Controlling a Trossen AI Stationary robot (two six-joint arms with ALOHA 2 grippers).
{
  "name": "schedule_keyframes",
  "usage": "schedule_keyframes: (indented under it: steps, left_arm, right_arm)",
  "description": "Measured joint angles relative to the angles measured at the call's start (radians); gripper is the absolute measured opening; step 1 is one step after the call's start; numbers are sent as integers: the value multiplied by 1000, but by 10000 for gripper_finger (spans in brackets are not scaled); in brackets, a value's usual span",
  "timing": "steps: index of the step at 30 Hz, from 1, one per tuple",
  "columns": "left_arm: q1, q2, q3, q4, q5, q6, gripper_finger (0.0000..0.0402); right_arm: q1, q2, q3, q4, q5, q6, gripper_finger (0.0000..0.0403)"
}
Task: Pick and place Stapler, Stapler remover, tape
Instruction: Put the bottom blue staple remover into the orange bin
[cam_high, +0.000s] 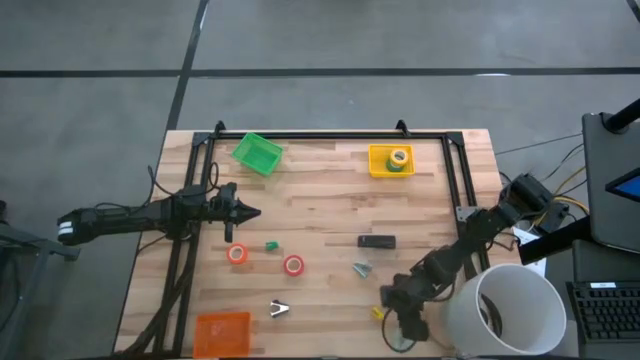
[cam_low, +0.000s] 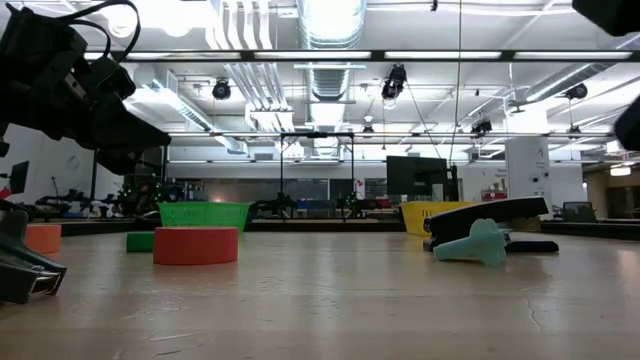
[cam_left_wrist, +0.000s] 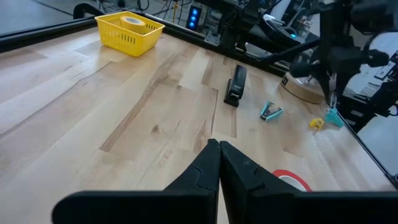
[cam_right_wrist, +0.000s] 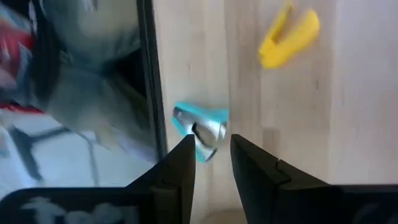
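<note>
One green tape roll already sits in the yellow mesh basket; the green basket and orange tray look empty. Small black bar-shaped stapler lies loose mid-table, with a teal-grey staple remover near it, two red tape rolls and a white remover also unplaced. Most of the task is left. Left gripper hovers over the wood, fingers closed, empty. Right gripper sits at the table's near edge, narrowly parted just over a cyan remover, nothing gripped; yellow remover beside. Green block too small to identify
</note>
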Motion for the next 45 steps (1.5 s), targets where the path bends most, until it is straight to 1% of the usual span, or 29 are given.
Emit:
schedule_keyframes:
  steps: [5,9,14,20,24,28,32,35,39,45]
  left_arm:
    - [0,1,0,2,0,0,12]
    - [0,1,0,2,0,0,12]
    - [0,1,0,2,0,0,12]
    - [0,0,0,2,0,0,12]
    - [0,0,0,1,0,0,12]
    - [0,0,0,0,0,0,12]
    - [0,0,0,0,0,0,12]
    - [0,0,0,-1,0,0,12]
    - [0,0,0,-1,0,0,12]
    - [0,0,0,0,0,0,12]
  right_arm:
    - [-2,79,52,-7,-4,-201,85]
    - [-1,114,122,-21,-6,-320,80]
    - [-2,148,221,-114,54,-460,80]
    - [-1,178,298,-130,117,-625,84]
    - [8,183,315,-136,121,-679,100]
    - [24,185,318,-199,125,-720,129]
    - [38,185,317,-244,127,-814,160]
    - [44,185,315,-243,125,-875,176]
    - [49,192,302,-242,122,-913,179]
    - [57,239,297,-210,125,-925,167]
